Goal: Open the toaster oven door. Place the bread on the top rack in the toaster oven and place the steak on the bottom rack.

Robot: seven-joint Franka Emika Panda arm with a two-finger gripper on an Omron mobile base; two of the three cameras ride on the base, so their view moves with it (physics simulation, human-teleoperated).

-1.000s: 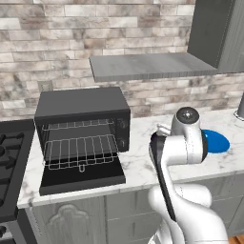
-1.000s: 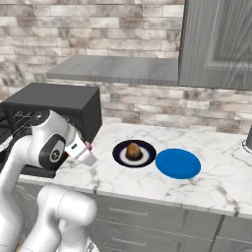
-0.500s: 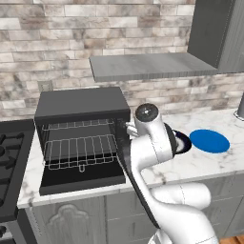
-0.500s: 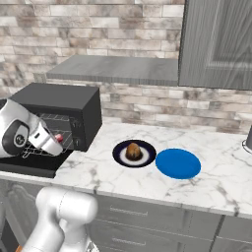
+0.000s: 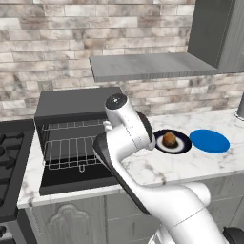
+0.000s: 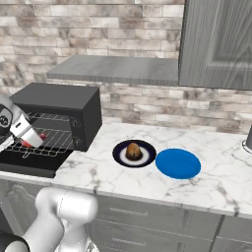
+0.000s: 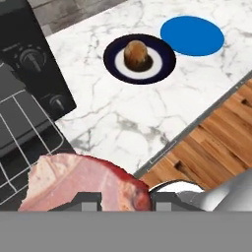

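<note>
The toaster oven (image 5: 71, 102) stands at the left of the counter with its door (image 5: 76, 178) folded down flat. Inside are the top rack (image 5: 71, 126) and the bottom rack (image 5: 66, 153), which is slid out a little. My gripper (image 6: 34, 141) is shut on the steak (image 6: 41, 137) and holds it in front of the oven mouth, over the racks' front edge. In the hand view the pink steak (image 7: 83, 179) lies between the fingertips of the gripper (image 7: 125, 201). The bread (image 6: 133, 150) sits on a dark plate (image 6: 118, 156) right of the oven.
A blue plate (image 6: 178, 163) lies right of the dark plate. The oven's control strip (image 7: 34, 64) with knobs faces the hand. A gas stove (image 5: 9, 152) lies left of the oven. The counter edge (image 7: 197, 123) drops to a wooden floor.
The arm has swung left, from left of the plates to the front of the open oven, carrying the steak with it. The bread and both plates have not moved.
</note>
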